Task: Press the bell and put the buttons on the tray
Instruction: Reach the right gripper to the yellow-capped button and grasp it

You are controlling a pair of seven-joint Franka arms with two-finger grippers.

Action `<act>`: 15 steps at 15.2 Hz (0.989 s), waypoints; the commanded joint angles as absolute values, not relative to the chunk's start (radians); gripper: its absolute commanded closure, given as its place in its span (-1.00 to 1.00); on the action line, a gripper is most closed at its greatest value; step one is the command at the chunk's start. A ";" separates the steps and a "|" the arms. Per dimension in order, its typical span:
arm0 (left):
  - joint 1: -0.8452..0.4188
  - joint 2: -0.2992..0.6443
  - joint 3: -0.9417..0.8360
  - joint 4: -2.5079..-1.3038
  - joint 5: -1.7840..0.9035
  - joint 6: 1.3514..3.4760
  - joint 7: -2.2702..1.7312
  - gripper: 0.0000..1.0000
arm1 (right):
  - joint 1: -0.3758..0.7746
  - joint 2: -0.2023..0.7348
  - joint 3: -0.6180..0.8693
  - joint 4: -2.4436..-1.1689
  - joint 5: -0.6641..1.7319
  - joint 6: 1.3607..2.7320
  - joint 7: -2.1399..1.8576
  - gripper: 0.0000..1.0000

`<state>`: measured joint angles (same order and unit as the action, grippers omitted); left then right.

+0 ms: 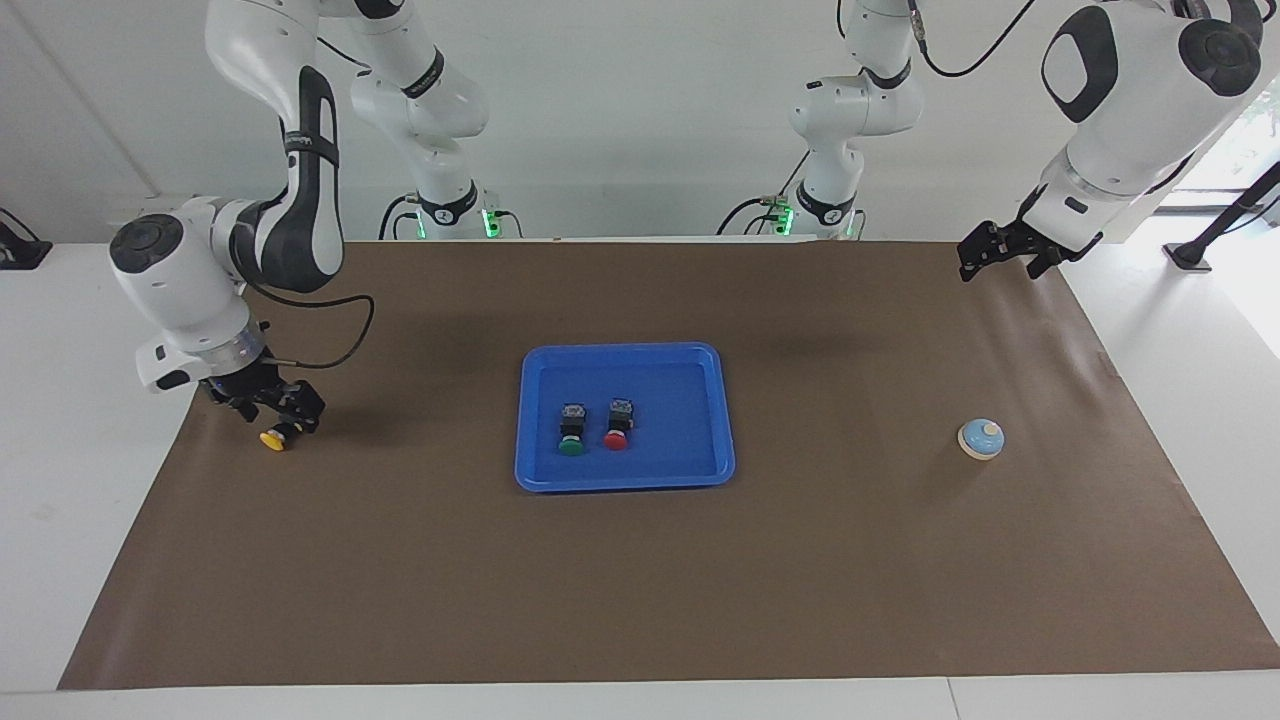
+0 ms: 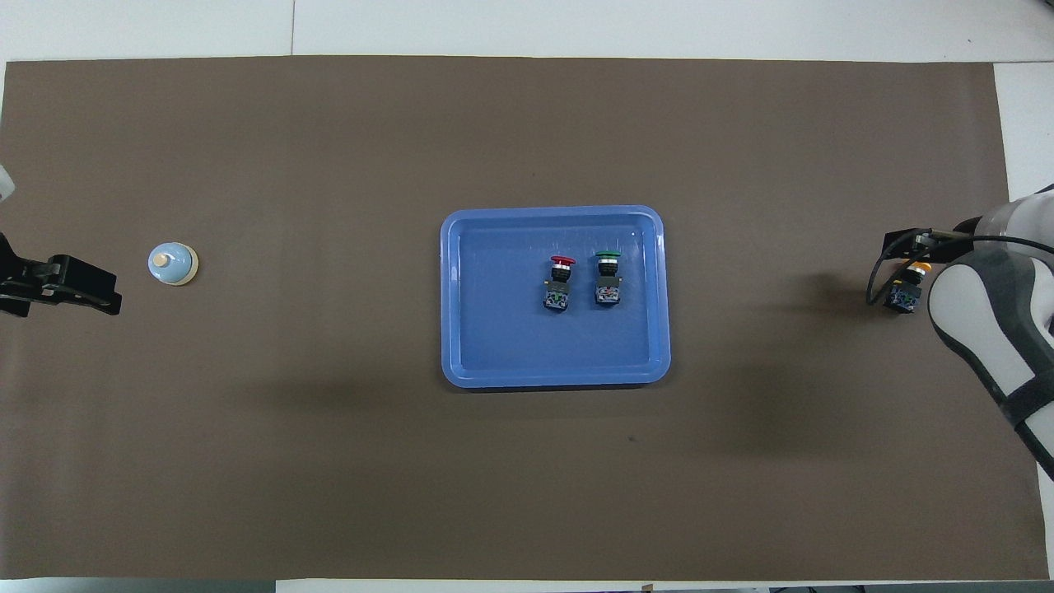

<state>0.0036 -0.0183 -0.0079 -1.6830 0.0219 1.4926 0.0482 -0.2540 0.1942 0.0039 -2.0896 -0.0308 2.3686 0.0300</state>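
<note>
Bright, even indoor light, both views sharp, no motion blur. Soft diffuse shadows on the brown mat (image 1: 640, 560) just beside the right gripper (image 1: 268, 408) and alongside the tray (image 2: 451, 296). Daylight blows out the window strip near the left gripper (image 1: 1000, 250). No glare on the mat, no visible edge distortion.

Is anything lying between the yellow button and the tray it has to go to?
Nothing visible: only bare brown mat lies between the yellow button, under the right hand, and the blue tray. The tray's part nearest it is free of buttons.
</note>
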 commanded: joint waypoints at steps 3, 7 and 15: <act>-0.002 -0.041 -0.002 -1.704 0.018 1.505 0.038 -1.00 | -0.307 0.176 0.021 -2.163 -0.049 2.433 0.043 -1.00; -0.002 -0.041 -0.002 -1.704 0.018 1.505 0.040 -1.00 | -0.337 0.202 0.021 -2.200 -0.049 2.491 0.041 -1.00; -0.002 -0.041 -0.002 -1.704 0.018 1.505 0.040 -1.00 | -0.322 0.221 0.023 -2.206 -0.049 2.516 0.031 1.00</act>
